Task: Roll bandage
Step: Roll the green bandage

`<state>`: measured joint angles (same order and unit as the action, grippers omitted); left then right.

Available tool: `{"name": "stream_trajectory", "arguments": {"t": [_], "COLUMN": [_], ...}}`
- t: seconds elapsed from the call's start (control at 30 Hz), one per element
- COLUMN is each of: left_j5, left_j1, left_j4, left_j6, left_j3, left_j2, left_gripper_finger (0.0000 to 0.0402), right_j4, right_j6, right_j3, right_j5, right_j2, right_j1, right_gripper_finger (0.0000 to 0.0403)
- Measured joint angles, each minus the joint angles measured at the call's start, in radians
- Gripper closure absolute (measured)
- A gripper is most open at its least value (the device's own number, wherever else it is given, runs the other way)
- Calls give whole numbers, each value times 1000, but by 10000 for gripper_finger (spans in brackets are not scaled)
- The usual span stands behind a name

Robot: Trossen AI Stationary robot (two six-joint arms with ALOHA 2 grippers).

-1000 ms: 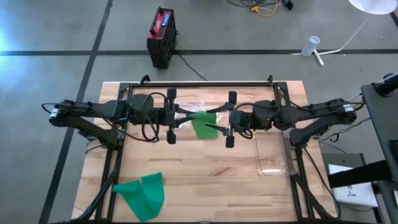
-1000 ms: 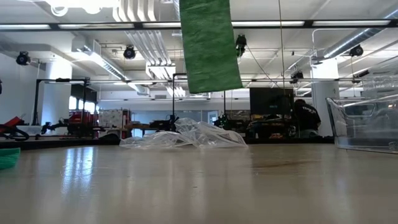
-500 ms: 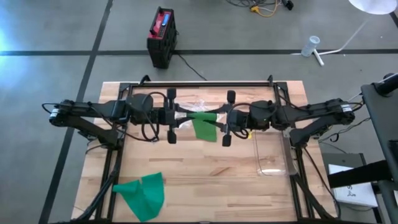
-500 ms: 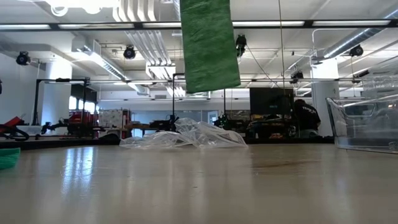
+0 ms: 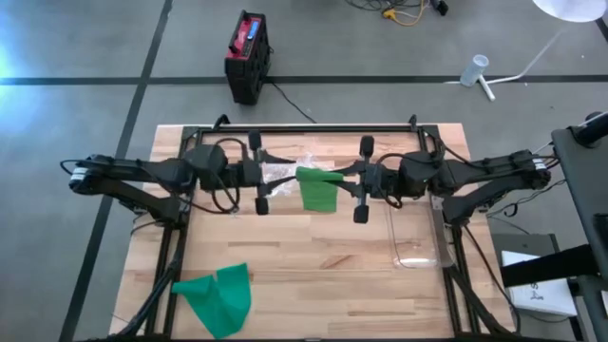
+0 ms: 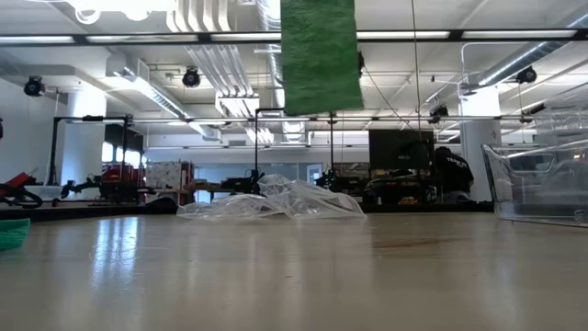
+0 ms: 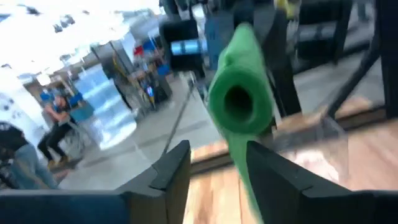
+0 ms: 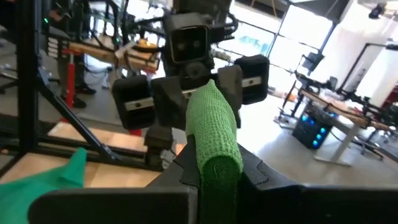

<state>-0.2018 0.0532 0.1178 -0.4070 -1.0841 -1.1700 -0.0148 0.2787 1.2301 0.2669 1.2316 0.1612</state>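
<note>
A green bandage (image 5: 318,177), partly wound into a roll, is held level above the middle of the table. Its unrolled tail (image 6: 320,55) hangs down from it, clear of the tabletop. My right gripper (image 5: 340,178) is shut on the roll's right end. My left gripper (image 5: 285,177) stands open just left of the roll. In the left wrist view the roll's hollow end (image 7: 239,102) shows beyond the spread fingers (image 7: 171,168), touching neither. A second green bandage (image 5: 217,294) lies flat at the table's near left. My right gripper pinches the roll's right end (image 8: 217,163) between its two fingers (image 8: 186,167). The fingers come level from the table's right side and lie along the roll. The roll sticks out level toward my left gripper, lifted clear, and its tail hangs slack below.
A crumpled clear plastic bag (image 5: 285,160) lies on the table under and behind the grippers. A clear plastic box (image 5: 418,237) stands at the right. Bare wood lies toward the near edge (image 5: 323,285).
My right gripper has shut on the roll's right end and drawn back toward the table's right edge, carrying the bandage a little that way. My left gripper has opened and let go of the roll.
</note>
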Motion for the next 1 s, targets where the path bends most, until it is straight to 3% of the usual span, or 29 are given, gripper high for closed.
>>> {"name": "stream_trajectory", "arguments": {"t": [0.1,0.4,0.5,0.7,1.0], "left_j5": [0,35,36,36,-78], "left_j1": [-1,-3,-5,-9,-20], "left_j4": [147,321,370,413,396], "left_j6": [23,32,31,57,50], "left_j3": [56,99,100,99,100], "left_j2": [-7,-86,-106,-132,-147], "left_gripper_finger": [235,224,254,388,401], "right_j4": [-33,-79,-70,-71,65], "right_j6": [3,10,10,10,-88], "right_j3": [-5,-7,-11,-18,-13], "right_j5": [-25,-85,-88,-92,-99], "right_j2": [-6,0,1,1,-37], "right_j1": [0,-6,-6,-6,-8], "right_gripper_finger": [374,374,373,373,369]}}
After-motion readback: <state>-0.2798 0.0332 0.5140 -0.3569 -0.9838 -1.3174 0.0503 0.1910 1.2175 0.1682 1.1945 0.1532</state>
